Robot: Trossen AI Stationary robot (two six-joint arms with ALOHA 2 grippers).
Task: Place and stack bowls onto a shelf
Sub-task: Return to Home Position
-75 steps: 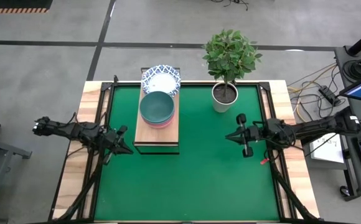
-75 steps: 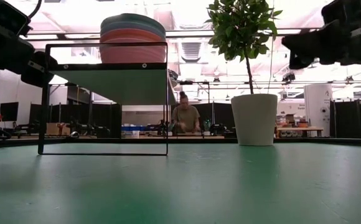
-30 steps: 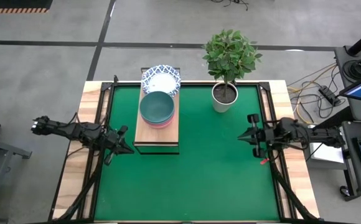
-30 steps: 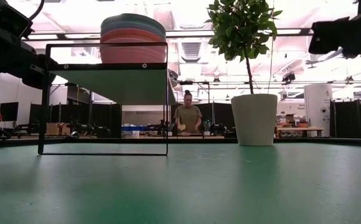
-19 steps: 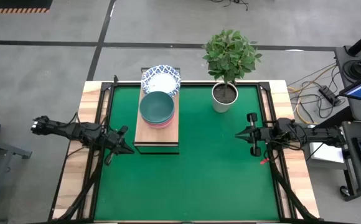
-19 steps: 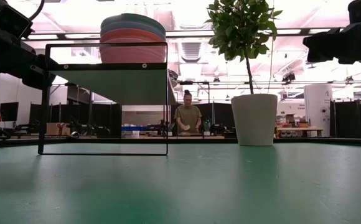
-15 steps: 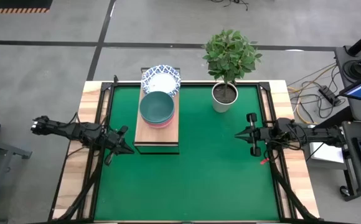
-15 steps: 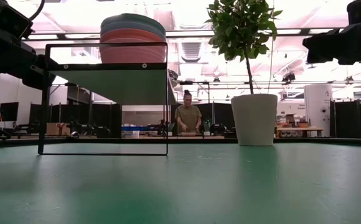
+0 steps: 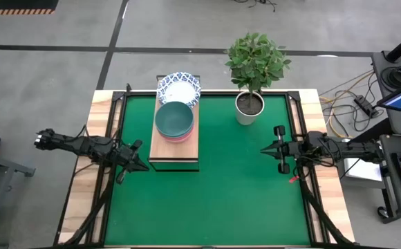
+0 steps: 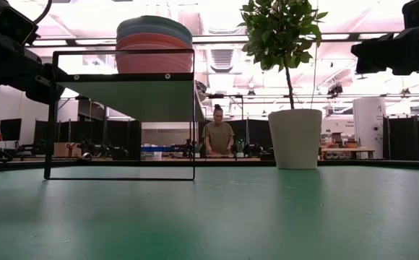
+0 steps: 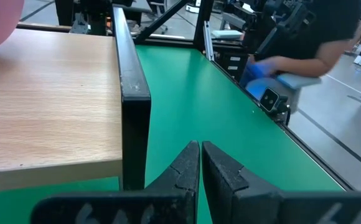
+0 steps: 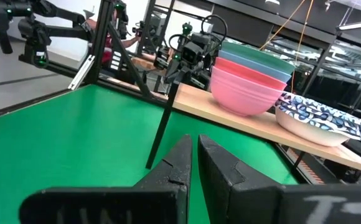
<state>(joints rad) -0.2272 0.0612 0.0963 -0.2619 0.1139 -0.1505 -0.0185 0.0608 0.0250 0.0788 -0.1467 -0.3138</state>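
Bowls (image 9: 173,119): all on the shelf (image 9: 173,151), in two stacks.
- Coloured stack (image 10: 154,47) sits mid-board. The teal bowl (image 12: 255,52) is on top, with a blue one under it, then a pink one (image 12: 245,87). Lower layers are hard to separate.
- White patterned bowls (image 9: 179,88) are stacked at the far end of the board, just beside the coloured stack, and overhang the far edge.
- Near end of the board is bare wood.
- Shelf stands on the green mat (image 9: 207,197) covering the surface, left of centre, long axis running near to far.

Left gripper (image 9: 143,167): over the mat's left edge, just beside the shelf's near-left corner. It is raised to about board height in the low view. Jaws pressed together, holding nothing; the left wrist view shows only a hairline slit.

Right gripper (image 9: 263,149): over the right part of the mat, on the near side of the white plant pot (image 9: 249,108), well apart from the shelf. Jaws pressed together, empty, pointing toward the shelf.

Background, low view: a person (image 10: 218,137) at a bench far behind the surface.
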